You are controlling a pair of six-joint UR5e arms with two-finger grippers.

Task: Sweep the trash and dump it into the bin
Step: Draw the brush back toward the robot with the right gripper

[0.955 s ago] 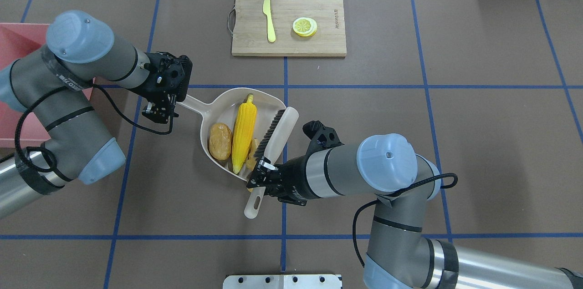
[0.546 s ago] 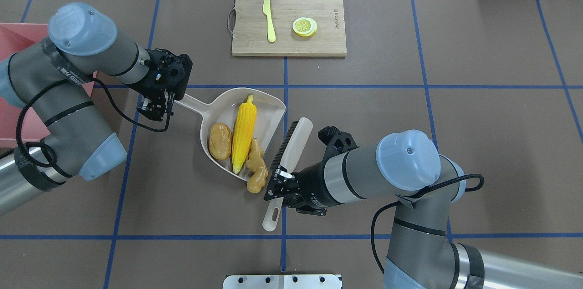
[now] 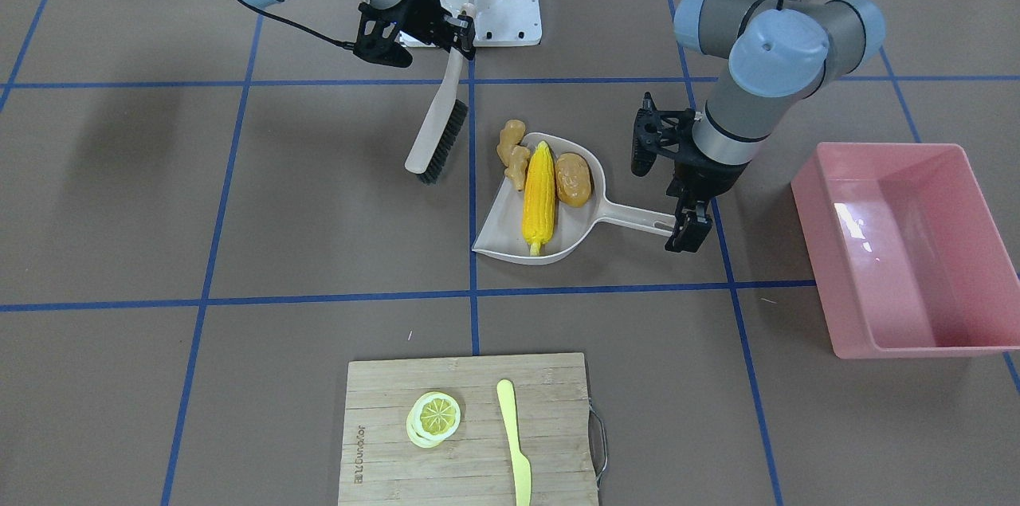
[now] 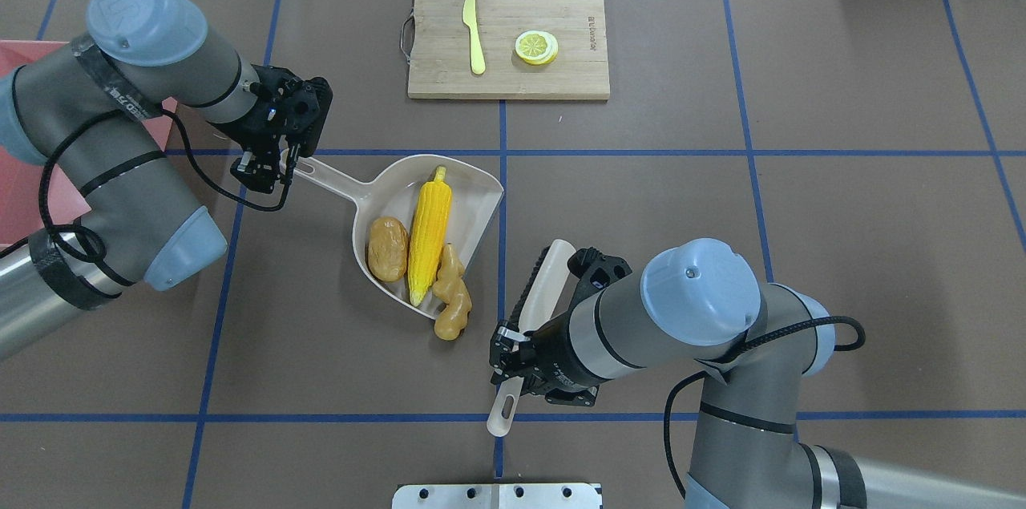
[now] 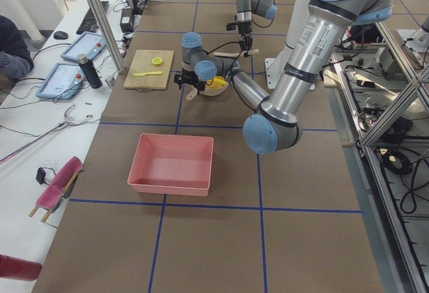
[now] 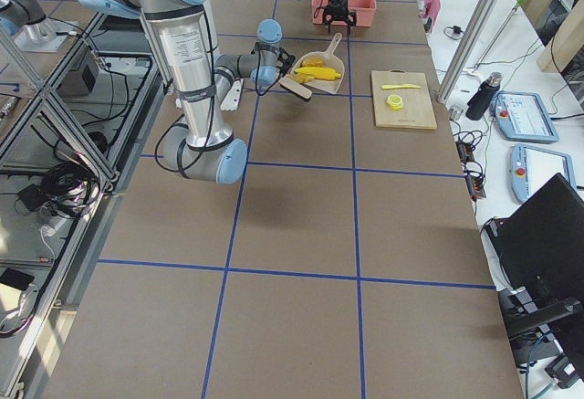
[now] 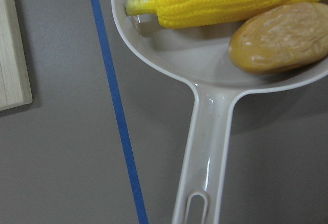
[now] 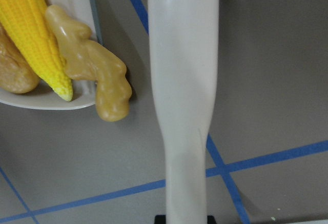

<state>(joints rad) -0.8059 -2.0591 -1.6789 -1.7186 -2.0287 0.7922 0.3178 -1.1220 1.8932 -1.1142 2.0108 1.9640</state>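
The beige dustpan [image 4: 398, 182] lies on the table with the trash in it: the corn cob [image 4: 429, 232] and the potato [image 4: 387, 248] inside, and the ginger root [image 4: 453, 299] lying half over the pan's front lip. My left gripper [image 4: 264, 167] is at the far end of the pan's handle [image 7: 205, 152] and looks open, apart from it. My right gripper [image 4: 510, 350] is shut on the brush [image 4: 543, 280], held to the right of the pan and apart from the ginger [image 8: 95, 70]. The pink bin [image 3: 900, 251] stands beyond my left arm.
A wooden cutting board [image 4: 561, 80] at the table's far middle carries a yellow plastic knife [image 4: 474, 32] and a lemon slice [image 4: 536, 46]. A metal base plate [image 4: 497, 495] sits at the near edge. A person sits at a side table in the exterior left view.
My right arm drew the brush away from the pan, rightward and toward the robot, uncovering the ginger at the lip. My left gripper moved slightly outward at the handle's end. The pan stayed put.
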